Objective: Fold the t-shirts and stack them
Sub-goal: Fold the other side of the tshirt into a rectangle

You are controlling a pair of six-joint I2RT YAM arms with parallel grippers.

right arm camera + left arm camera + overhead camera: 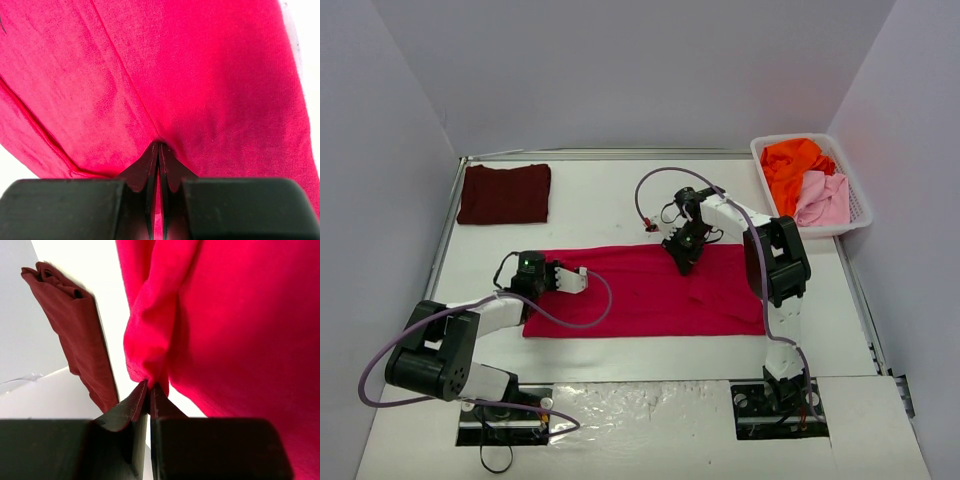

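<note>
A bright crimson-red t-shirt (pixel 650 295) lies spread as a wide band across the middle of the table. My left gripper (pixel 583 280) is at its left end, shut on a bunched fold of the red cloth (pixel 150 340). My right gripper (pixel 682 262) is in from the shirt's far edge, shut on a pinch of the red cloth (pixel 165 75). A dark maroon t-shirt (pixel 505 193) lies folded at the back left, and it also shows in the left wrist view (pixel 75 335). An orange t-shirt (pixel 795 165) and a pale pink t-shirt (pixel 823 200) sit crumpled in the basket.
The white mesh basket (pixel 861 208) stands at the back right corner. Grey walls close the table on three sides. Cables loop from both arms over the table, one across the red shirt's left part (pixel 600 300).
</note>
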